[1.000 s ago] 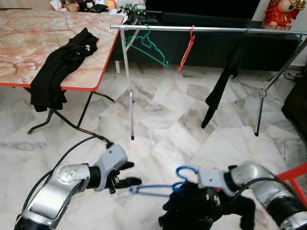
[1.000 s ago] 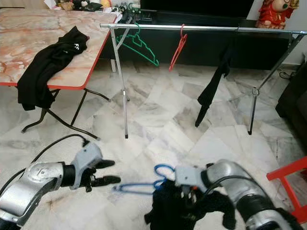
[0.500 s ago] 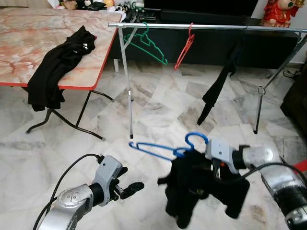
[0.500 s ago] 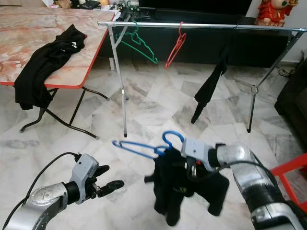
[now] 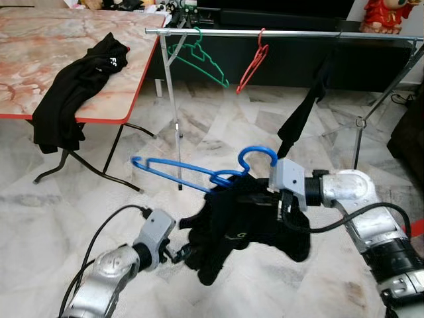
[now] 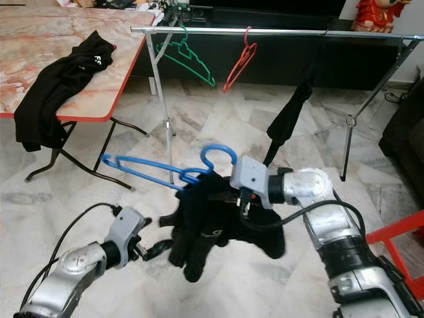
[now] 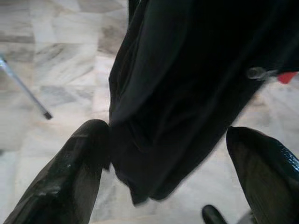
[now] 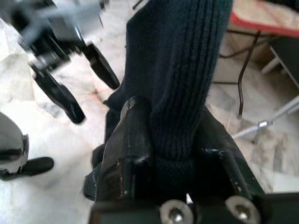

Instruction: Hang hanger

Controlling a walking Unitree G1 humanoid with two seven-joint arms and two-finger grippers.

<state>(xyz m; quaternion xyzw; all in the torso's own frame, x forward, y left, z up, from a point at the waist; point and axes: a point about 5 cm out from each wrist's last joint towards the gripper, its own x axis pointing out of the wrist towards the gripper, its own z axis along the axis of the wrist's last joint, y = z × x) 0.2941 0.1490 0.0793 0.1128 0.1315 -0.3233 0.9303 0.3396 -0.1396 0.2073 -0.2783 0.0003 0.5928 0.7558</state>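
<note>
A blue hanger [image 5: 173,169] carries a bunched black garment [image 5: 242,222] and is held tilted above the floor, its hook [image 5: 260,155] uppermost. My right gripper [image 5: 283,202] is shut on the garment just below the hook; in the right wrist view its fingers [image 8: 131,140] pinch dark knit cloth [image 8: 182,93]. My left gripper [image 5: 180,252] is open, low beside the garment's lower left edge. In the left wrist view its fingers [image 7: 79,168] stand wide apart with the cloth [image 7: 187,84] just ahead. The silver clothes rail [image 5: 298,33] runs across the back.
On the rail hang a green hanger [image 5: 202,61], a red hanger [image 5: 254,63] and a black garment [image 5: 306,111]. A marble-top table [image 5: 40,46] with another black garment [image 5: 76,89] stands at the left. A red frame [image 6: 392,237] is at the right.
My right gripper has lifted the blue hanger and its garment from near the floor up and forward. My left gripper has moved in close to the garment's lower edge.
</note>
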